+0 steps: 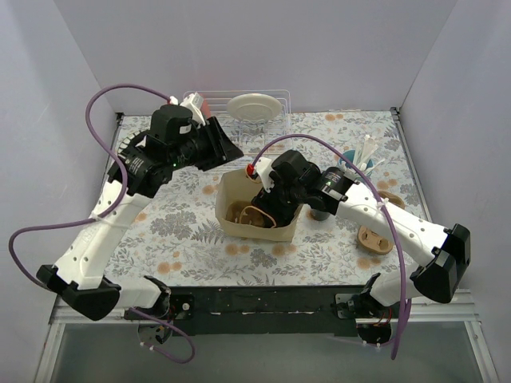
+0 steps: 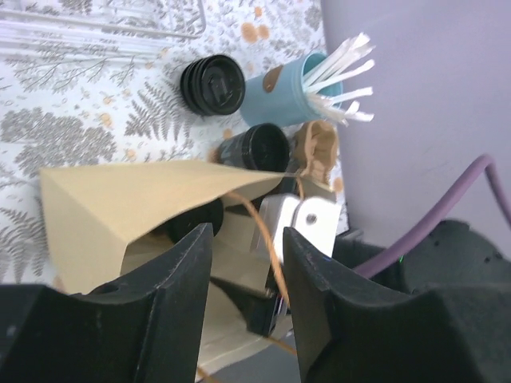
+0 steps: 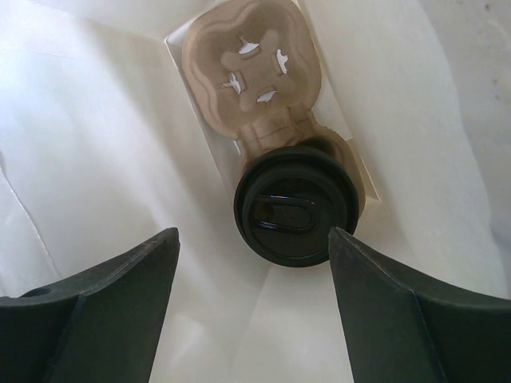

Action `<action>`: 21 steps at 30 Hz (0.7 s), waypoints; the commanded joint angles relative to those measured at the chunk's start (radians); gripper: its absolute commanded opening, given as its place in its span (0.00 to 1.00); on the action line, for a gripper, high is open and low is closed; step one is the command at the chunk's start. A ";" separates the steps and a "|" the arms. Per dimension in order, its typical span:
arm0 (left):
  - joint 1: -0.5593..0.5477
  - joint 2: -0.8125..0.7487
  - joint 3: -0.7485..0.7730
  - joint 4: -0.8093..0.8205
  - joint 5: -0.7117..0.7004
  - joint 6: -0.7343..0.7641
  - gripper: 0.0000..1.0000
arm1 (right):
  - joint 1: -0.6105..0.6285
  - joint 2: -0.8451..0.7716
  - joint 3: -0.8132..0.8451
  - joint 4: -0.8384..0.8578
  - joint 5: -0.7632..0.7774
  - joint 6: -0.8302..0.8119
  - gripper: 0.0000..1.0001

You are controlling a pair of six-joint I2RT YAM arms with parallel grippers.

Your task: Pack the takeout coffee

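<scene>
My right gripper [image 3: 251,247] hangs inside the bag [image 3: 96,144], fingers spread wide and holding nothing. It is directly over a lidded cup [image 3: 295,206] that sits in one socket of the carrier [image 3: 251,68]; the other socket is bare. I judge this cup placed. The move now is to lift straight up, keeping both fingers off the paper walls so the bag doesn't tip or crumple.

My left gripper [image 2: 247,235] is only partly open, at the bag's rim, and I can't tell whether it touches the paper. I'd use it to steady the mouth.

A second cup [image 2: 211,84], lidded, and a stack of black lids stand outside on the table [image 2: 80,120], just beside the blue cup [image 2: 287,88] of sticks. That cup belongs in the free socket.

I can read no brand or writing anywhere; the lid shows only a moulded oval.
</scene>
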 commanded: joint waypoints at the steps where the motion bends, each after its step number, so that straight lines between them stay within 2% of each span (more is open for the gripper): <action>1: 0.068 0.014 0.003 0.149 0.168 -0.096 0.36 | -0.004 -0.022 0.014 0.029 -0.018 0.007 0.82; 4: 0.105 0.018 -0.016 0.189 0.229 -0.131 0.31 | -0.004 -0.021 0.008 0.032 -0.022 0.009 0.82; 10: 0.122 0.029 -0.045 0.195 0.290 -0.167 0.28 | -0.004 -0.012 0.020 0.034 -0.018 0.009 0.82; 21: 0.122 -0.038 -0.215 0.253 0.340 -0.187 0.31 | -0.004 -0.011 0.013 0.032 -0.017 0.005 0.81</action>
